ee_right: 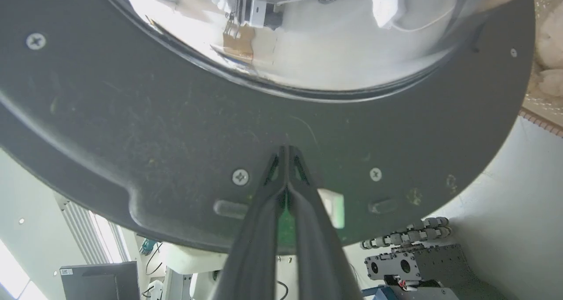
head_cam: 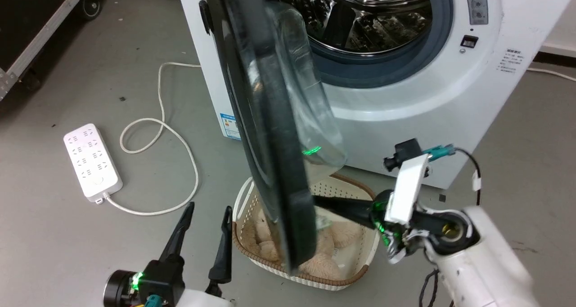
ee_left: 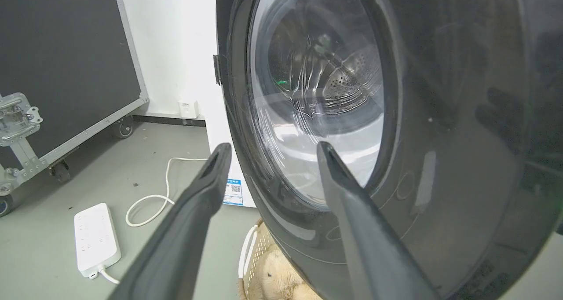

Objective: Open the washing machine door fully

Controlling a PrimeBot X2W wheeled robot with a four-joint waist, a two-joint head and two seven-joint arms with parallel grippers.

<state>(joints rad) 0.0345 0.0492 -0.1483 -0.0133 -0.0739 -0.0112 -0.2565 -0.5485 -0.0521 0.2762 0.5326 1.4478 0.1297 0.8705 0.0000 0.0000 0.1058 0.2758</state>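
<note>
Head view: the washing machine door (head_cam: 265, 118), glossy black with its bulging glass bowl, stands swung out edge-on over the basket (head_cam: 366, 253). My right gripper (ee_right: 286, 148) reaches across, fingers clenched together against its inner face; left gripper (head_cam: 210, 206) points ahead, fingers spread.

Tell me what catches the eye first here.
The black washing machine door stands swung out, edge-on, before the steel drum. The right pincer, shut, has its tips against the door's inner side; the left pincer hovers open at lower left. A basket sits on the floor under the door.
</note>
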